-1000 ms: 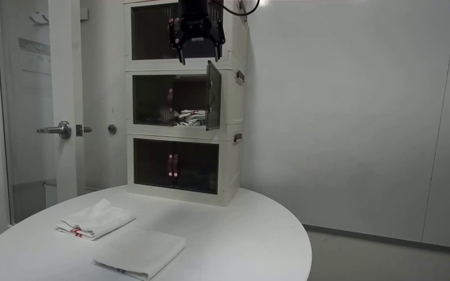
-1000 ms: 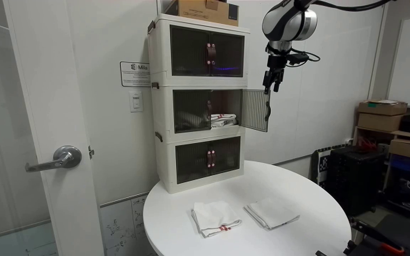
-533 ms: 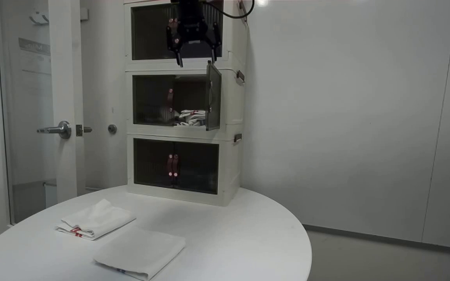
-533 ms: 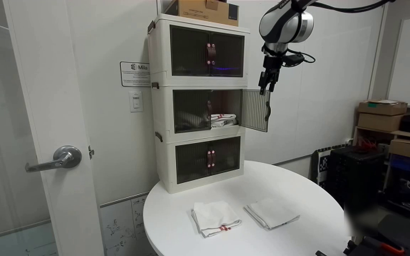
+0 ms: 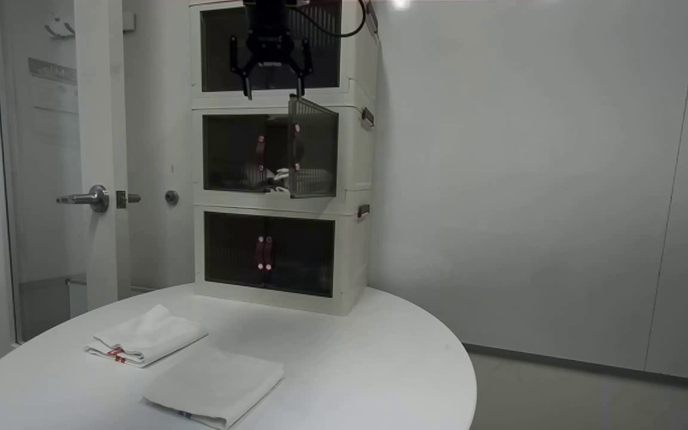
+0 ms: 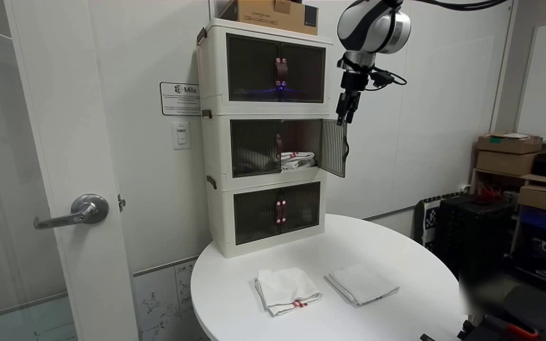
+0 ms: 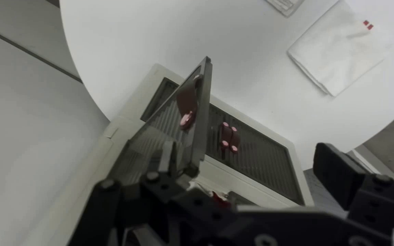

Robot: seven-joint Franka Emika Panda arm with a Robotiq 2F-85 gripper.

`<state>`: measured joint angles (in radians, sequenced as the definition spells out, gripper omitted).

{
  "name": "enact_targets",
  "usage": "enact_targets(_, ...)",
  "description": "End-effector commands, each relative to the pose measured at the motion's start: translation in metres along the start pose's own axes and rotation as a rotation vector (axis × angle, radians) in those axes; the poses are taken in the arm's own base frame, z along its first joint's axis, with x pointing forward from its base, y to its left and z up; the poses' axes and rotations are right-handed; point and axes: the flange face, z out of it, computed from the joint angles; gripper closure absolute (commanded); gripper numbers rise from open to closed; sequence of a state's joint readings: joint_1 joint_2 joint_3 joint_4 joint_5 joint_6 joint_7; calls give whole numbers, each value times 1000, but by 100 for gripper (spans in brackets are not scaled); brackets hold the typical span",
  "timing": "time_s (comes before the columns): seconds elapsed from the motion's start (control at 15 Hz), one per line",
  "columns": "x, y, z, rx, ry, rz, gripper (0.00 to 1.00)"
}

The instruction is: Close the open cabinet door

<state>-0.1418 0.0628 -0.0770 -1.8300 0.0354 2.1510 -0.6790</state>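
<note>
The end effector (image 5: 274,96), jaws spread, is near the upper free corner of the ajar tinted cabinet door (image 5: 319,152).

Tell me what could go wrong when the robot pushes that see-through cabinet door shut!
The open gripper is only near the top corner of the cabinet door, so one of its fingers could slip over the edge and leave it ajar.
The white cloths inside seem close to the opening, so one might catch in the door.
The gripper might also bump the top tier if it follows the door in.
</note>
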Motion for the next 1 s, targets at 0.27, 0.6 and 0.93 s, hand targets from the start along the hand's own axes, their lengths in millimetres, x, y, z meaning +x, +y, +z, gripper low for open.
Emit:
enact_targets(0.27,2,-29,-29,346,86,-213,0)
enact_targets(0.6,-35,0,-71,426,43,-245,0)
enact_targets(0.93,-88,59,-104,244,-139,-181,0)
